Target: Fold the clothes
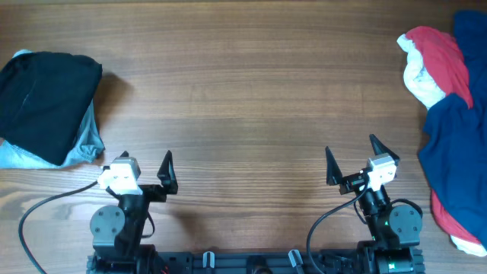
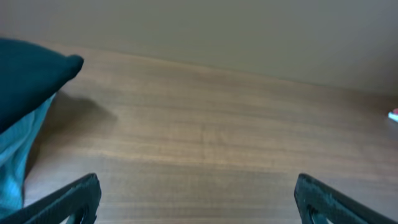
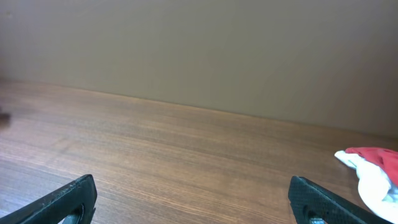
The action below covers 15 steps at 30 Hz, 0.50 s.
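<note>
Far left of the tabletop (image 1: 251, 91): black garment (image 1: 42, 95), folded into a compact block. It lies on a light blue garment (image 1: 85, 146) that sticks out along its lower and right edges. Both sit at the left border, partly cut by the frame. The left wrist view has the same pair at its left side, black over blue, shadow on the wood beside them.

Left gripper (image 1: 144, 161): near the front edge, left of centre, well apart from the black block. Jaws wide, holding nothing. In the left wrist view the black fingertips (image 2: 69, 198) sit in the bottom corners with only wood grain between.

Right gripper (image 1: 353, 152): near the front edge, right of centre, same pose as the left one. Jaws wide, holding nothing. The right wrist view shows a tip in each bottom corner, wood between.

Far right: unfolded heap, running out of frame. Red and white garment (image 1: 432, 65) is crumpled at the top. It touches a dark blue garment (image 1: 456, 144) sprawled below it along the right edge. More red and white peeks from under the blue at bottom right. Right gripper is near the blue garment's left edge, not touching. The right wrist view catches a bit of red and white at its right border.
</note>
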Tool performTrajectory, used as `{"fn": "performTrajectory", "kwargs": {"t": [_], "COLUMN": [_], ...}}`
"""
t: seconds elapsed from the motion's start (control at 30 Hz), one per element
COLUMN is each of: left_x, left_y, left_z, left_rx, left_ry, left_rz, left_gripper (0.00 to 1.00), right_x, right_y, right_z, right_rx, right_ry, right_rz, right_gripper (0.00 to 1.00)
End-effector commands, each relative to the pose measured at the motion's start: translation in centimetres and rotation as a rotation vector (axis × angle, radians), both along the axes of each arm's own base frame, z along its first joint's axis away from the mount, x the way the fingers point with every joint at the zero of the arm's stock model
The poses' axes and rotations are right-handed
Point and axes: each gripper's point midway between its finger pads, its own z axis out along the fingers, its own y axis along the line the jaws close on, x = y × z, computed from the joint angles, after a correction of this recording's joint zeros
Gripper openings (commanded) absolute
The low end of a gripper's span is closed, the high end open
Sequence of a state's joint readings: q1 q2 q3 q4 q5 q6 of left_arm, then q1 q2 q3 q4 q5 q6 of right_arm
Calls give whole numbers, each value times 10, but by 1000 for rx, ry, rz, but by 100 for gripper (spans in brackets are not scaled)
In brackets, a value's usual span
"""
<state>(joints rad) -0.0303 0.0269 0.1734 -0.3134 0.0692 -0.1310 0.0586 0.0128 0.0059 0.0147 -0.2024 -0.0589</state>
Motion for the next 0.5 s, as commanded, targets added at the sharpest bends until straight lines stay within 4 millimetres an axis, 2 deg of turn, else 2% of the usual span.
{"fn": "performTrajectory", "kwargs": {"t": [0.0,0.1,0.47], "left_x": [11,13,13], "left_y": [-2,-11,-11], "left_z": [5,-14,-15], "left_rx": [18,9,7], "left_ry": [-144,-110,-107], "left_rz": [-17,-66,-69], "left_gripper": [100,100,100], "right_x": [-1,-1,-1], "right_y": [4,4,4], "right_z": [2,2,2], "right_rx": [-17,-17,-17], "right_ry": [-15,-16,-16], "right_rz": [20,20,20], "right_gripper": [100,99,100]}}
